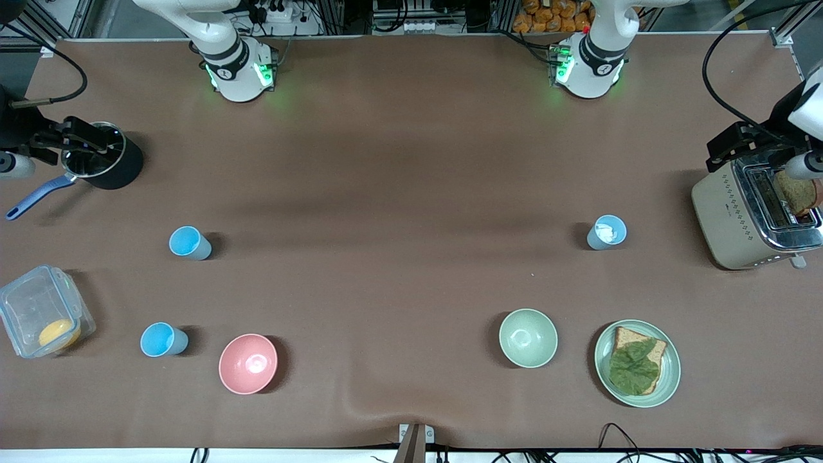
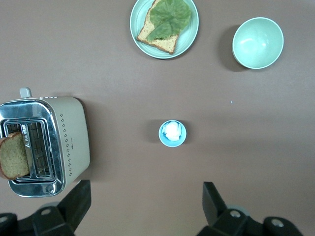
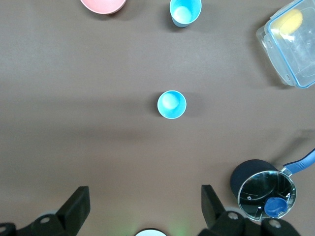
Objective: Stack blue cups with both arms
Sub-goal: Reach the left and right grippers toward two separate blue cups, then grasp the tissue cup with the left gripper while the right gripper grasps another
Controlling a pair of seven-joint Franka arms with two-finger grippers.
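Two bright sky-blue cups stand upright toward the right arm's end of the table: one and one nearer the front camera, beside the pink bowl. A duller grey-blue cup with something white inside stands toward the left arm's end. My left gripper is open and empty, high over bare table between its base and the grey-blue cup. My right gripper is open and empty, high over bare table near its base. Both grippers show in the front view.
A toaster holding bread, a plate with bread and lettuce, and a pale green bowl are at the left arm's end. A black pot and a clear box are at the right arm's end.
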